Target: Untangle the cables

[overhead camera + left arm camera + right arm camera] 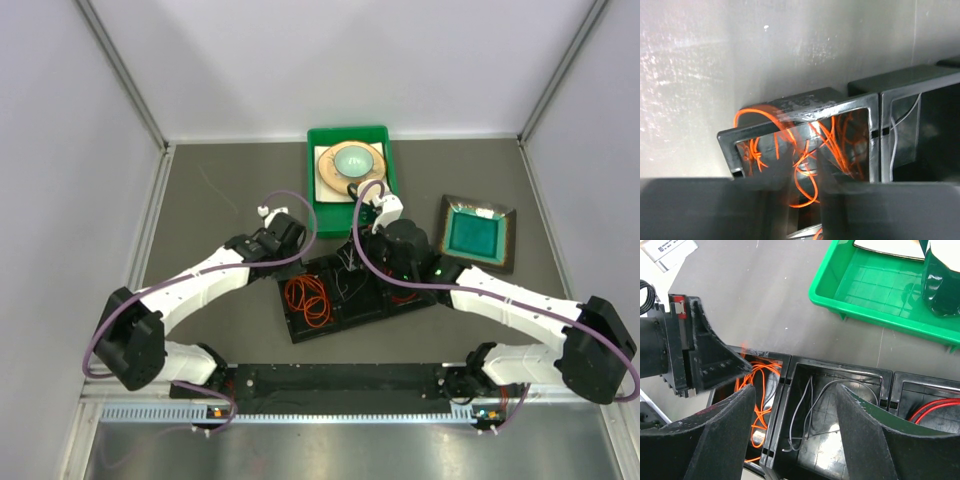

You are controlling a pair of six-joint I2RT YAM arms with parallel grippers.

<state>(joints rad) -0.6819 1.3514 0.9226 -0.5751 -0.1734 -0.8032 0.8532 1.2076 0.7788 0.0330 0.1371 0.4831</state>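
Note:
A black three-compartment tray (320, 265) lies mid-table. The orange cable (308, 300) is coiled in its left compartment, the pale grey cable (807, 410) lies in the middle one, and the red cable (935, 407) in the right one. My left gripper (293, 258) hangs over the left compartment. In the left wrist view it (802, 200) is nearly closed, with a loop of the orange cable (805, 192) between the blurred fingers. My right gripper (795, 390) is wide open and empty above the middle compartment; it also shows in the top view (358, 268).
A green bin (390, 160) holding a round plate and bowl stands behind the tray. A square teal dish (478, 235) sits at the right. Pale enclosure walls close the table on three sides. A black rail (330, 380) runs along the near edge.

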